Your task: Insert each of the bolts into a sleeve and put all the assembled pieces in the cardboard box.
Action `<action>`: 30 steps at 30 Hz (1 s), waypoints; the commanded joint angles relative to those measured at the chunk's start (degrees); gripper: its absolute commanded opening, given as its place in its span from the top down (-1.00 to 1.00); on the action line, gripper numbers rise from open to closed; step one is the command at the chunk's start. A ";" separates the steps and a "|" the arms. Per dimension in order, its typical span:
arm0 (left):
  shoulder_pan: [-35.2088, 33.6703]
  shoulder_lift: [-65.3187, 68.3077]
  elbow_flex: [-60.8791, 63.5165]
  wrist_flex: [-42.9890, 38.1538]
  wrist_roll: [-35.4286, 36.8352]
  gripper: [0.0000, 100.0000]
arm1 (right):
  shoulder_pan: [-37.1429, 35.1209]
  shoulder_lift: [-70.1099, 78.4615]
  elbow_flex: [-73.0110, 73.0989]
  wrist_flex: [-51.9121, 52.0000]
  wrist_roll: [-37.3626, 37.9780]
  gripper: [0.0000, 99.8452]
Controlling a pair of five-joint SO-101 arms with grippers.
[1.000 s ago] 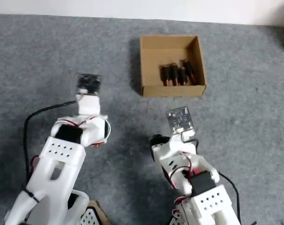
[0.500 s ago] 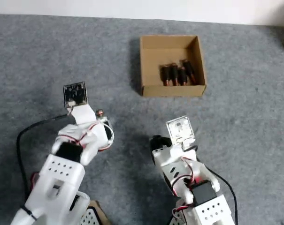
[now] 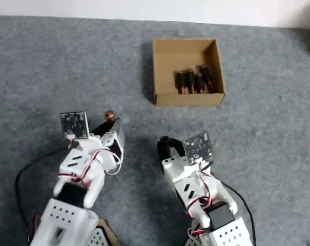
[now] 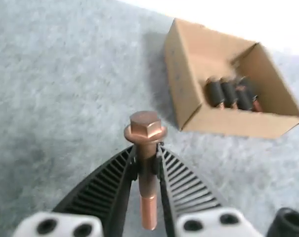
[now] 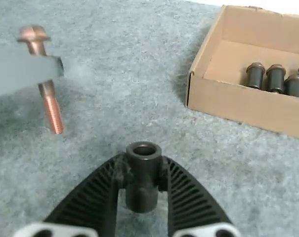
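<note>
1. Currently: the left gripper (image 4: pixel 147 149) clamps the bolt (image 4: pixel 147 165) by its shank, head up and threaded end down. The right gripper (image 5: pixel 142 162) grips the sleeve (image 5: pixel 142 174) upright, bore facing up.
2. Position: the bolt (image 3: pixel 109 115) hangs left of the sleeve (image 3: pixel 165 141), apart from it. Both are nearer than the cardboard box (image 3: pixel 189 98), where 4 assembled pieces (image 3: pixel 193 81) lie.
3. Step in hand, by my judgement: insertion. Carry the bolt right until its tip stands over the bore, with both axes vertical and in line. Then lower slowly. Keep the sleeve steady, since any tilt would likely catch the threads on the rim.
4. Change over 1 s: the left gripper has risen and tilted up, and the bolt head still shows beside its wrist. The right gripper has tilted up and shifted slightly farther out and left, bringing the sleeve along. The box and its 4 pieces have not moved.
</note>
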 commanded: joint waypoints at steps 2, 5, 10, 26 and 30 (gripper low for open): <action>0.84 -6.55 -1.01 -1.58 -0.53 0.99 | -2.51 -1.27 5.67 -3.74 0.44 0.99; 2.33 -8.40 -1.80 -2.37 -3.25 0.99 | -4.26 -1.27 5.76 -4.44 0.44 0.99; 8.75 -8.66 -1.98 -2.90 -7.38 0.99 | -4.44 -1.27 5.76 -4.53 0.44 0.99; 13.58 -8.40 -11.74 -2.81 -13.54 0.99 | -6.81 -1.27 5.76 -5.41 0.44 0.99; 13.67 -8.31 -11.56 -2.81 -13.80 0.99 | -6.99 -1.27 5.76 -5.41 0.44 0.99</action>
